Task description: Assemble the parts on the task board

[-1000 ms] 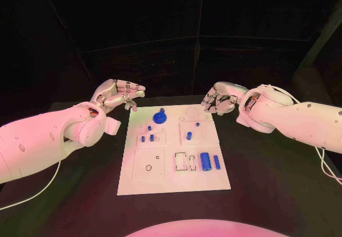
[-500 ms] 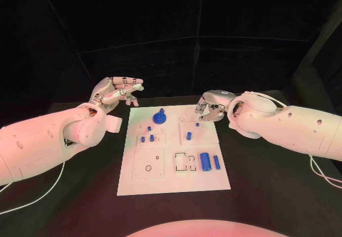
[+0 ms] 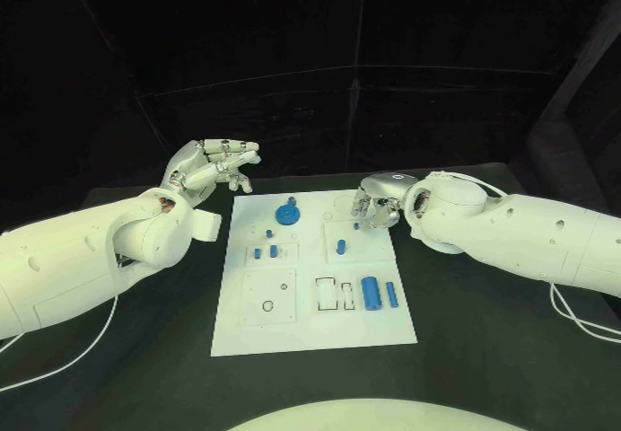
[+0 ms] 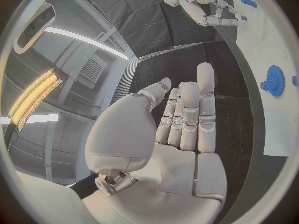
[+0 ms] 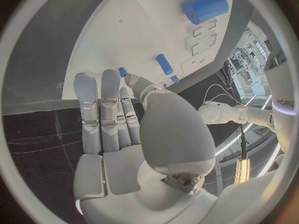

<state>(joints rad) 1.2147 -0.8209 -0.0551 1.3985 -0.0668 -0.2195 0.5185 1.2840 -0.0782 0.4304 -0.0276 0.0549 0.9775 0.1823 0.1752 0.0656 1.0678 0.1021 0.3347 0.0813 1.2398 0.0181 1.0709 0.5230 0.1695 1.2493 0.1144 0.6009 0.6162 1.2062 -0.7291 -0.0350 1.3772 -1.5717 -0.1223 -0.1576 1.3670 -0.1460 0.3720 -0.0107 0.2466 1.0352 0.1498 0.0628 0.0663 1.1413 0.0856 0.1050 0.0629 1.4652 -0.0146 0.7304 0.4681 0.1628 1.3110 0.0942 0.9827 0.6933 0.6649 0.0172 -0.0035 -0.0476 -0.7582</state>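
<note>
Both hands hang over the far part of the black desk [image 3: 492,350]: the left hand [image 3: 207,167] is held up beyond the far left corner of the white task board [image 3: 317,319], its fingers close side by side and lightly curled, holding nothing, while the right hand [image 3: 372,203] reaches over the board's far right corner with its fingers bent downward and side by side, and whether they touch the board I cannot tell. The board lies in the middle of the desk, long side running away from the robot. Near its right edge, toward the near half, lies a thick blue cylinder [image 3: 371,294] with a thinner blue rod [image 3: 392,293] just beside it. At the far edge, left of middle, sits a round blue gear [image 3: 287,214] with a small knob. A short blue peg [image 3: 342,245] lies in the middle right, and several small blue pins [image 3: 266,249] stand in the middle left.
</note>
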